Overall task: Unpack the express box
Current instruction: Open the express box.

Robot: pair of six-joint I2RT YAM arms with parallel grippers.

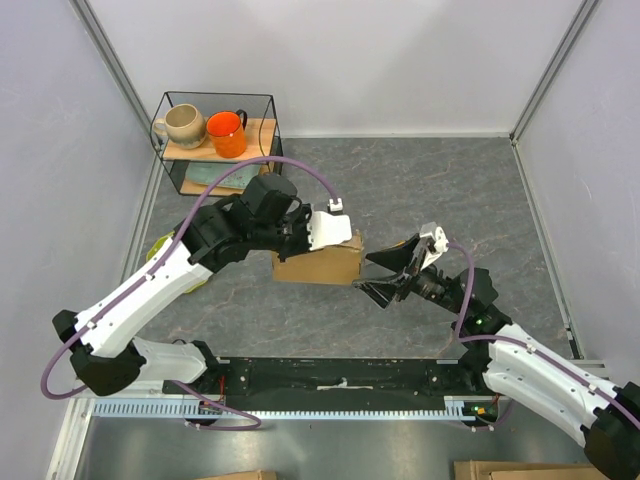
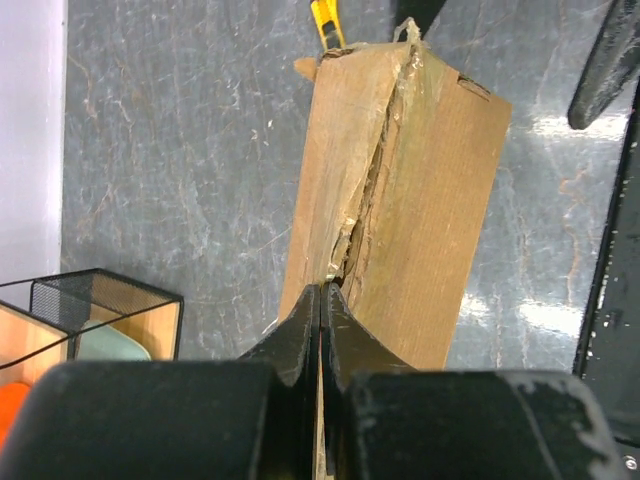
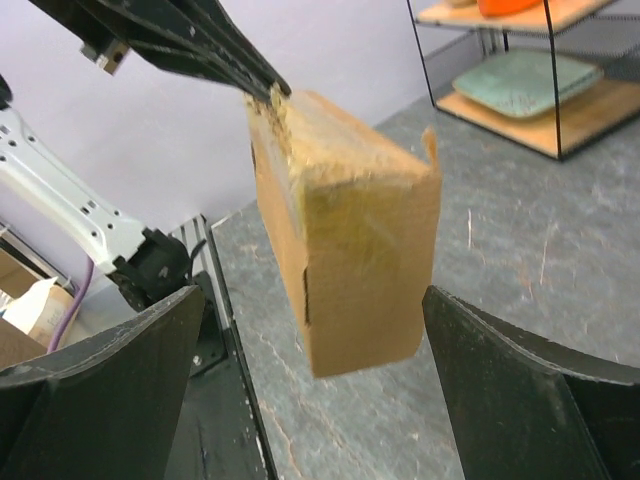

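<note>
The left claw (image 2: pixel 320 298) is pinched shut on the torn top seam of the express box (image 1: pixel 318 265) and seems to hold it above the table (image 1: pixel 420 190). The right claw (image 1: pixel 365 272) is wide open and empty, just to the right of the box, whose long axis points toward it.

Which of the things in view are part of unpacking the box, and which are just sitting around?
Part of the job:
- box, lifted off the table
- left hand, shut on the box's top edge
- right hand, open beside the box

Just sitting around:
- shelf
- beige mug
- orange mug
- green plate on the lower level
</note>
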